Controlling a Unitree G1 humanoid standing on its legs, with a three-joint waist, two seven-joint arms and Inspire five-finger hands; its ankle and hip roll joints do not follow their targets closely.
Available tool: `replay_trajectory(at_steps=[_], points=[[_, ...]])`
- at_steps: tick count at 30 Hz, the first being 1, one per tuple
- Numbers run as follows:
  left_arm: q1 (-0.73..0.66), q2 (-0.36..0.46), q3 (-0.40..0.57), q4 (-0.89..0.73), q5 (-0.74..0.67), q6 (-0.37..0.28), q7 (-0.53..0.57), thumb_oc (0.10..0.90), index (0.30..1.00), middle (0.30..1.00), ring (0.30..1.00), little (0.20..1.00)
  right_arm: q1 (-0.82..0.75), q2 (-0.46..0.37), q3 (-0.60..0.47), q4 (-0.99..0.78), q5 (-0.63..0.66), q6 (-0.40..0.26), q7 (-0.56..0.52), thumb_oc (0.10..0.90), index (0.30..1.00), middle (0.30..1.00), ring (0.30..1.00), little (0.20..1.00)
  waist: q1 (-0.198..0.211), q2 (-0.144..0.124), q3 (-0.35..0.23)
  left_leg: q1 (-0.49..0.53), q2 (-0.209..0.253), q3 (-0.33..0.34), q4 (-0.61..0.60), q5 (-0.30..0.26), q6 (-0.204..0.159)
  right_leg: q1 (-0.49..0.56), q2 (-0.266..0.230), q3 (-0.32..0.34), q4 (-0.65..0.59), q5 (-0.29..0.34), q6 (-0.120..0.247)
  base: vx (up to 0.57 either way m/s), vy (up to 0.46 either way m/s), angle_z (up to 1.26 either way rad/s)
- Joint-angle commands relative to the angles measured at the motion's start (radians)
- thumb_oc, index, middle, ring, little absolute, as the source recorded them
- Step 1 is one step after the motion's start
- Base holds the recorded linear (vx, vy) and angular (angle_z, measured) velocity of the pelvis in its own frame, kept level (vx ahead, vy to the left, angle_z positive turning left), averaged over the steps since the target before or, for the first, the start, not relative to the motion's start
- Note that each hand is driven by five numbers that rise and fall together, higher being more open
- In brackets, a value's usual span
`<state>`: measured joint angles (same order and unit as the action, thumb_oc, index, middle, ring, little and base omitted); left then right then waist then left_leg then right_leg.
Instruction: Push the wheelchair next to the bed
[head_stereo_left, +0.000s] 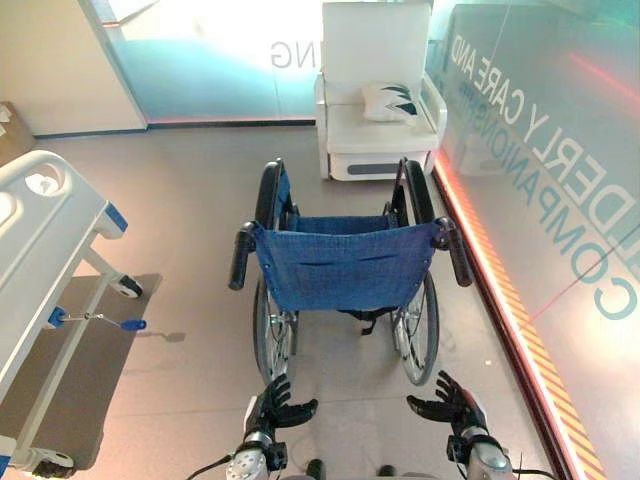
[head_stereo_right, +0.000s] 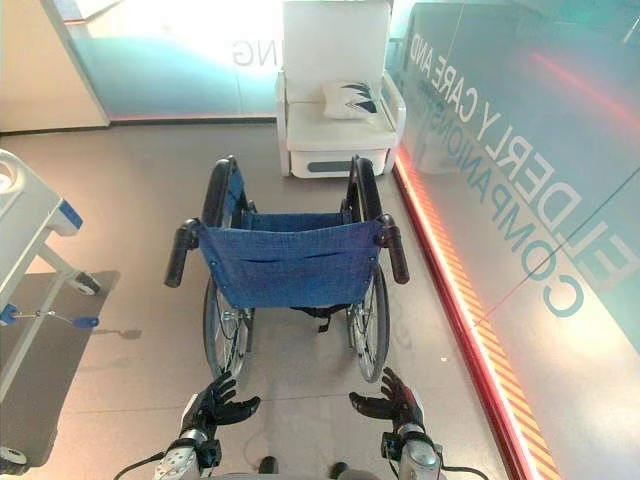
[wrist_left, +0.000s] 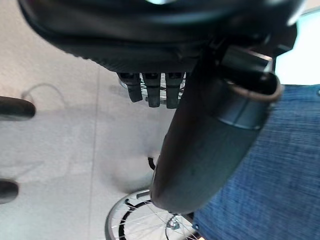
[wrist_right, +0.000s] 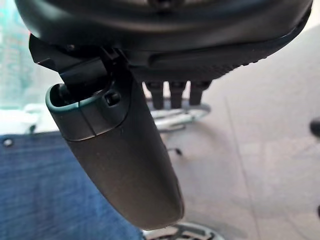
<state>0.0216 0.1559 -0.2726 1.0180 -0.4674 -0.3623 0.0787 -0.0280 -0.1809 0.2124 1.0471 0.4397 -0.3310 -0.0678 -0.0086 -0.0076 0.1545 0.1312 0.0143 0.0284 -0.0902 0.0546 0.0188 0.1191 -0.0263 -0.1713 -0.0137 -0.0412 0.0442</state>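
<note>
A wheelchair (head_stereo_left: 343, 265) with a blue cloth backrest and black push handles stands before me, its back toward me. The left push handle (head_stereo_left: 241, 256) and the right push handle (head_stereo_left: 458, 254) stick out at the backrest's upper corners. My left hand (head_stereo_left: 278, 402) hangs low behind the left rear wheel, fingers relaxed and spread, touching nothing. My right hand (head_stereo_left: 451, 400) hangs behind the right rear wheel in the same way, holding nothing. The bed (head_stereo_left: 45, 235), white with blue fittings, stands at the left edge.
A white armchair (head_stereo_left: 375, 95) with a cushion stands beyond the wheelchair against a glass wall. A frosted glass partition (head_stereo_left: 560, 180) with a red and striped floor strip runs along the right. A dark mat (head_stereo_left: 75, 365) lies under the bed, with a blue crank handle (head_stereo_left: 100, 320).
</note>
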Motion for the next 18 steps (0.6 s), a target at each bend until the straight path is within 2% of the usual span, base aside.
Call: replay_trajectory(at_steps=[1,4,6,9,14,18], points=[[-0.075,0.019,-0.014,-0.067,-0.020,-0.100,-0.023,0.800,0.900,0.900,0.900,0.900,-0.047,-0.031,0.021,-0.086,0.003,-0.046,-0.068,0.800,0.900,0.900,0.900,0.900,0.026,-0.018,-0.021,0.001,-0.063,-0.001,0.025,-0.057,0.033,-0.029,-0.010,0.047,0.018,0.070,0.006,0.00,0.000,0.00],[-0.069,0.023,-0.013,-0.089,-0.008,-0.050,-0.007,0.800,0.900,0.900,0.900,0.900,-0.045,-0.037,0.019,-0.101,0.016,-0.036,-0.062,0.800,0.900,0.900,0.900,0.900,0.026,-0.015,-0.019,0.007,-0.062,-0.002,0.023,-0.058,0.033,-0.025,-0.010,0.046,0.020,0.069,0.006,0.00,0.000,0.00],[-0.071,0.024,-0.014,-0.089,-0.019,-0.048,-0.037,0.800,0.900,0.900,0.900,0.900,-0.043,-0.037,0.018,-0.115,0.010,-0.026,-0.072,0.800,0.900,0.900,0.900,0.900,0.024,-0.014,-0.020,0.012,-0.063,-0.003,0.022,-0.057,0.033,-0.019,-0.009,0.047,0.017,0.070,0.005,0.01,-0.002,0.02],[-0.068,0.022,-0.020,-0.093,-0.018,-0.019,-0.020,0.800,0.900,0.900,0.900,0.900,-0.048,-0.042,0.006,-0.109,0.020,-0.002,-0.092,0.800,0.900,0.900,0.900,0.900,0.026,-0.013,-0.021,0.019,-0.064,-0.003,0.020,-0.058,0.033,-0.011,-0.010,0.046,0.013,0.071,0.007,0.03,-0.013,0.07],[-0.071,0.041,0.029,-0.107,-0.051,-0.007,0.080,0.800,0.900,0.900,0.900,0.900,-0.059,-0.071,-0.044,-0.188,0.103,0.009,-0.131,0.800,0.900,0.900,0.900,0.900,0.025,-0.019,-0.019,0.042,-0.062,-0.002,0.020,-0.062,0.031,0.010,-0.010,0.053,0.012,0.075,0.010,0.06,-0.025,0.07],[-0.086,0.104,0.118,-0.208,-0.063,0.004,0.174,0.800,0.900,0.900,0.900,0.900,-0.067,-0.148,-0.119,-0.308,0.053,0.011,-0.188,0.800,0.900,0.900,0.900,0.900,0.020,-0.019,-0.023,0.054,-0.060,0.000,0.015,-0.068,0.031,0.020,-0.010,0.058,0.004,0.074,0.012,0.05,-0.003,0.01]])
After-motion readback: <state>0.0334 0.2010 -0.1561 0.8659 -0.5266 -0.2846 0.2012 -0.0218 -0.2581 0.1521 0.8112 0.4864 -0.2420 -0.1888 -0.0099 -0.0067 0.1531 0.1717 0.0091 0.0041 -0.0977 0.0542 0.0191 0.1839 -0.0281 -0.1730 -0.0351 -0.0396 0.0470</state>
